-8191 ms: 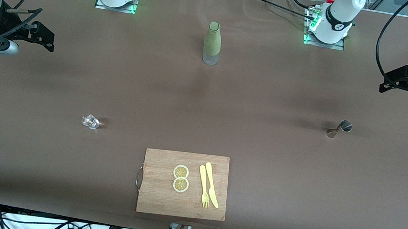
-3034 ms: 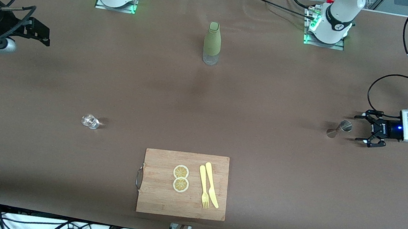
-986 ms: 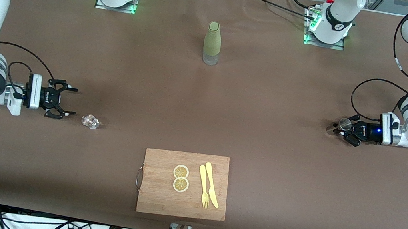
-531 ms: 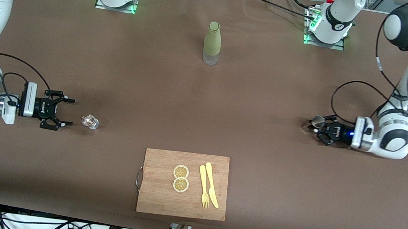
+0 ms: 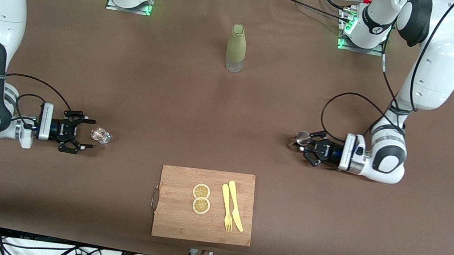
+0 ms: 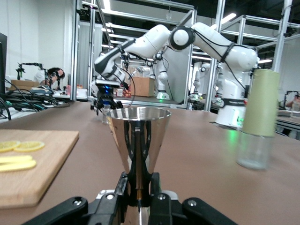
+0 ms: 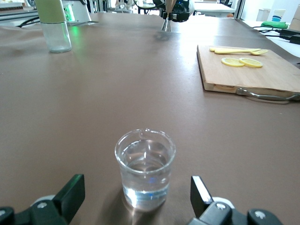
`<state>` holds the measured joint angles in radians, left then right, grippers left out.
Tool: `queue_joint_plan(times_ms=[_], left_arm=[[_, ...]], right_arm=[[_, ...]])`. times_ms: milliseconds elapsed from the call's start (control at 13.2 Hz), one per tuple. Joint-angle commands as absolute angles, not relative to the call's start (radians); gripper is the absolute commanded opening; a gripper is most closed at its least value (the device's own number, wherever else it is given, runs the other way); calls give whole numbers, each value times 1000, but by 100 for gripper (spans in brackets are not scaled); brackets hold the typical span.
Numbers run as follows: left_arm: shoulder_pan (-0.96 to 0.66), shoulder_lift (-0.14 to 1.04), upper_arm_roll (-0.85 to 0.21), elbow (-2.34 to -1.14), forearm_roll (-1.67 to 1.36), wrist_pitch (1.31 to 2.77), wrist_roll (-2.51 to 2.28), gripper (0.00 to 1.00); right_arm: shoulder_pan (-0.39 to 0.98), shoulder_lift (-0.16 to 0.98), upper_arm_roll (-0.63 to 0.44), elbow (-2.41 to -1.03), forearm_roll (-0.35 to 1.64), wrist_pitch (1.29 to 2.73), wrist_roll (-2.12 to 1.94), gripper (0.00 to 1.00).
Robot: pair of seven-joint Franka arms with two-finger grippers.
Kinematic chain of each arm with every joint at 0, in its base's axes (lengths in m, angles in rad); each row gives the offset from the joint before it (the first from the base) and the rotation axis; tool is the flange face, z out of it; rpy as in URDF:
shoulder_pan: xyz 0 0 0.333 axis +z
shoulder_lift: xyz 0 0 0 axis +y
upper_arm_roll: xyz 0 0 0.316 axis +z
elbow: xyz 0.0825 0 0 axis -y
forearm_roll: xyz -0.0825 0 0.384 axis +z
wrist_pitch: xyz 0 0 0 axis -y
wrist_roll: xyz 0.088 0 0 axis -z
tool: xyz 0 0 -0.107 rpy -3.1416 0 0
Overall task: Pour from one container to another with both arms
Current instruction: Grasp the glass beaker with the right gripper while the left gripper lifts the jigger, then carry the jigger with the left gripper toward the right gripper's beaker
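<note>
Claws first: the left gripper (image 5: 304, 146) is squeezed tight on a shiny metal measuring cup (image 5: 300, 138), pinching its thin middle, and the cup stands upright between the fingers (image 6: 125, 185). It is held above the brown table (image 5: 229, 114), up from the wooden cutting board (image 5: 205, 205) toward the left arm's end of the table. The left arm (image 5: 422, 84) bends down to it from its base.

The right gripper (image 5: 84, 135) is spread wide, with nothing in it. It sits low by the table, just beside a small clear glass beaker (image 7: 145, 168) with water in it. The beaker stands on the table in front of the open fingers (image 7: 70, 192) and they do not touch it. It is up from the cutting board toward the right arm's end of the table.

On the cutting board lie two lemon slices (image 5: 201, 198), a yellow fork (image 5: 226, 208) and a yellow knife (image 5: 236, 206). A green bottle (image 5: 236, 48) stands farther from the front camera than the cutting board.
</note>
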<state>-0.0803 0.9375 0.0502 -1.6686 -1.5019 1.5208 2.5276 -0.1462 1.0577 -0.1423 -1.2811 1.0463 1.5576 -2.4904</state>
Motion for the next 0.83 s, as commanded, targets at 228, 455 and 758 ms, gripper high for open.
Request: queue_joint_plan(times_ms=[228,455,758], left_arm=[[-187,897,-72,-1678,-1641,1788,2484,0],[-222,897,-179,-1674,-1751,1949,2479,0],[-304,916,-232,-1618,-1821,2083,2464,0]], right_arm=[[-163,1083,-114,-1270,1068,1531,-2500,100],[-160,1086,-97,-1292,1086,1528,-2506,100],[-160,1089,-91,-1296,1088,1517,-2511,100]])
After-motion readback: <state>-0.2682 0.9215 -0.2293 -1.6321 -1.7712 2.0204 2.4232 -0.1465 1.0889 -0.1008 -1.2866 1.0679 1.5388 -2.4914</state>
